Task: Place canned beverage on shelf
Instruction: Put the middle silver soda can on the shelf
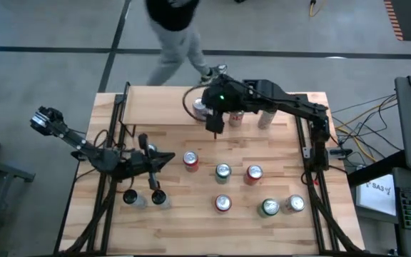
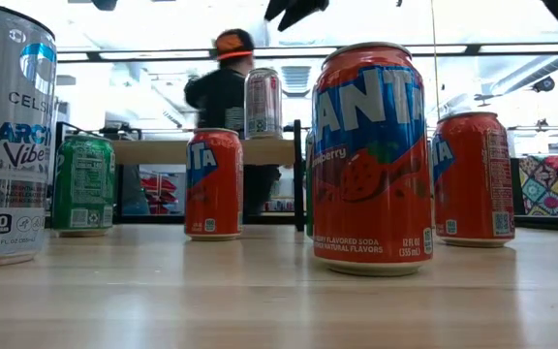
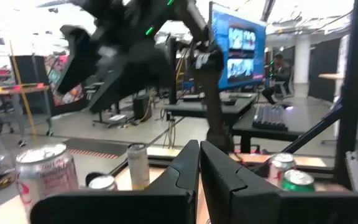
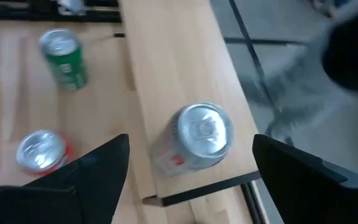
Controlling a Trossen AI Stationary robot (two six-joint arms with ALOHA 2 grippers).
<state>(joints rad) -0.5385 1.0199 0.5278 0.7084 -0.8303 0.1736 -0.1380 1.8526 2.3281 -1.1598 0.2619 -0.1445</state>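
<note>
A: Starting at the left, the left tool [image 1: 143, 145] moves high over the desk [image 1: 277, 160] with its fingers pressed together and nothing in them. It is moving, so I see some trouble from it, as two clear cups [image 1: 145, 198] stand near its arm and a swing could tip them.

B: And the can?

A: The silver can [image 4: 194, 138] with a red mark stands upright on the shelf [image 4: 166, 81], close to the board's end and edge. The right tool [image 4: 188, 171] hangs above it with its fingers wide apart, one on each side, neither touching.

B: So it looks placed. What could undo that?

A: Mostly the retreat, I think. If the right tool pulls away sideways rather than upward, a finger could clip the can and knock it off that near edge, since little board lies beyond it.

B: Anything further right?

A: Another can [image 1: 235, 118] and a pale one [image 1: 265, 119] sit just beside the arm on the far part of the desk; a low sweep might topple them. A person [image 1: 177, 36] also walks past behind the shelf, and a wide swing outward could reach that way.
</note>
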